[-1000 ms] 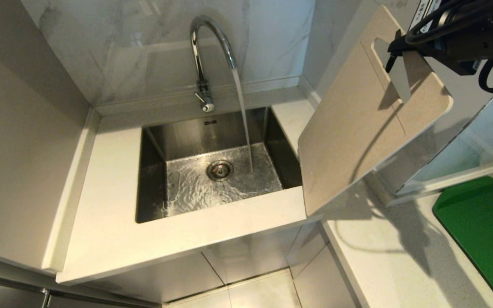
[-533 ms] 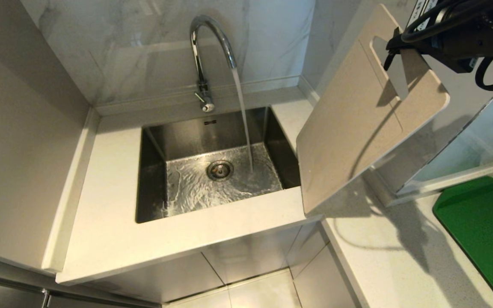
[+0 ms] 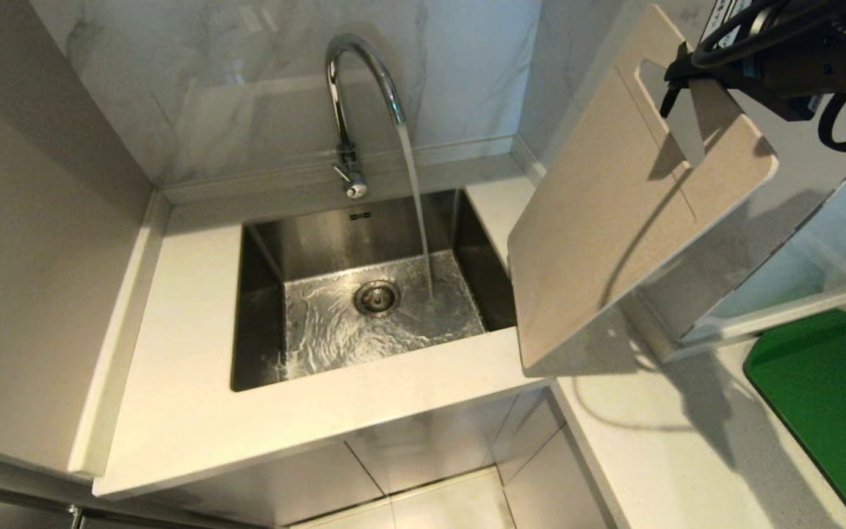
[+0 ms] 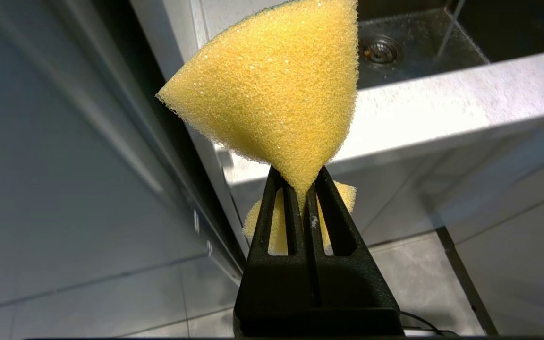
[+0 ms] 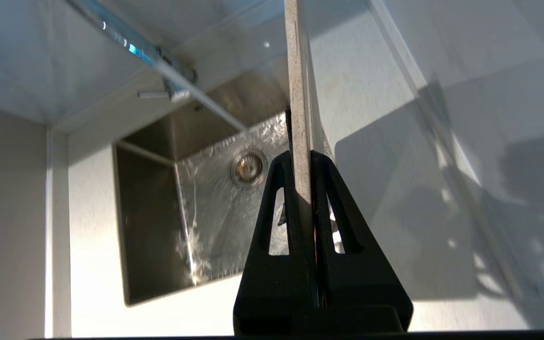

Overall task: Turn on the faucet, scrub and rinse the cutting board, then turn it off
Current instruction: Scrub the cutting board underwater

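The chrome faucet (image 3: 360,73) stands behind the sink, and a stream of water (image 3: 417,206) runs from its spout into the basin. The cream cutting board (image 3: 614,213) hangs tilted in the air to the right of the sink, apart from the stream. My right gripper (image 3: 678,77) is shut on its top edge beside the slot handle; in the right wrist view the board's thin edge (image 5: 295,71) sits between the gripper (image 5: 300,158) jaws. My left gripper (image 4: 300,175), low beside the counter front, is shut on a yellow sponge (image 4: 276,89).
The steel sink (image 3: 258,308) has a wet floor and a drain (image 3: 377,296) in the middle. White counter (image 3: 188,411) surrounds it, with marble walls behind and at the right. A green mat (image 3: 827,397) lies on the right counter.
The whole head view has shifted slightly, so the sink and faucet sit a little lower. The board stays in my right gripper and the water keeps running.
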Robot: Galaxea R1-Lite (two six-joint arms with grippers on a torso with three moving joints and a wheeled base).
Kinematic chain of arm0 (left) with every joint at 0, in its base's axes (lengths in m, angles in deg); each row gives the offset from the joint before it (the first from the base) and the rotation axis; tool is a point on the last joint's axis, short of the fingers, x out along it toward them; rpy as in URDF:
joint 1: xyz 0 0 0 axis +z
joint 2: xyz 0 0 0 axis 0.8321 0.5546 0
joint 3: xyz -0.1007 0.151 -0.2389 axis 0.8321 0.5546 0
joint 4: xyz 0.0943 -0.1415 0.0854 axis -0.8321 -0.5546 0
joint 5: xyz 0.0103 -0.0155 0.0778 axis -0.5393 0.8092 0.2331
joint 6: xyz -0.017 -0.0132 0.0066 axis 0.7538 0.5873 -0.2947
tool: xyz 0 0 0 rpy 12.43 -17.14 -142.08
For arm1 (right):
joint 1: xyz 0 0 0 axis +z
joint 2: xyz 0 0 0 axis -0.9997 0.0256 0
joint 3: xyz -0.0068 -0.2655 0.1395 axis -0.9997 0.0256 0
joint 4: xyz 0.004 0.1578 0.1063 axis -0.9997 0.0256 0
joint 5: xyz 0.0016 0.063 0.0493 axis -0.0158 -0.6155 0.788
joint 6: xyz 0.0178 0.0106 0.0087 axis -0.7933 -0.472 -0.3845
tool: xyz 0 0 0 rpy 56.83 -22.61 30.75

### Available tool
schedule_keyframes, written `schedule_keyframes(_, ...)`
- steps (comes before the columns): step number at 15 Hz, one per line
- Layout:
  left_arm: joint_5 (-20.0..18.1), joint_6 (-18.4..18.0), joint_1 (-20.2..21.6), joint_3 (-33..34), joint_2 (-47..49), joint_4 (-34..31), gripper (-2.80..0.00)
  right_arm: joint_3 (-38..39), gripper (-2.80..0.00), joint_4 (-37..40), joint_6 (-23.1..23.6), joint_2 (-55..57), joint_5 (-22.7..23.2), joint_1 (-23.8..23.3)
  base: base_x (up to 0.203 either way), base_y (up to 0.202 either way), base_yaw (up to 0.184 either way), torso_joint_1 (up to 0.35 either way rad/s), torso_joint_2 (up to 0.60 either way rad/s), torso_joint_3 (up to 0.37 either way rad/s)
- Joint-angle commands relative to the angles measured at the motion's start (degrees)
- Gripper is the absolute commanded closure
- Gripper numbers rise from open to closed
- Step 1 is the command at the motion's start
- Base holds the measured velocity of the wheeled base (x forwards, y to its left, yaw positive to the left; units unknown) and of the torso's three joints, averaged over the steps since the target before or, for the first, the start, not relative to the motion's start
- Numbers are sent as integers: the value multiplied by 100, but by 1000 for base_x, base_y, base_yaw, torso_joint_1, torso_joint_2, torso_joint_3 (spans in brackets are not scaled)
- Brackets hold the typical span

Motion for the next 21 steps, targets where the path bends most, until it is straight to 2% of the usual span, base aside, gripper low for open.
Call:
schedule_keyframes(1,0,7,2,0,-13,2,0,11,0,10,-19,19,-8,3,175,0,12,-5,-2,7)
schedule_keyframes(14,9,15,2,0,-13,2,0,-28,0,2,-45,1,-69,12,192,0,-4,5,4,2)
schedule_keyframes(17,9,15,2,0,-13,2,0,-53,0,-23,-122,62,-60,12,28,0,-10,2,3,0)
schedule_keyframes(21,9,15,2,0,-13,2,0,-126,0,-78,-684,211,-70,21,0,0,0,0,0,0)
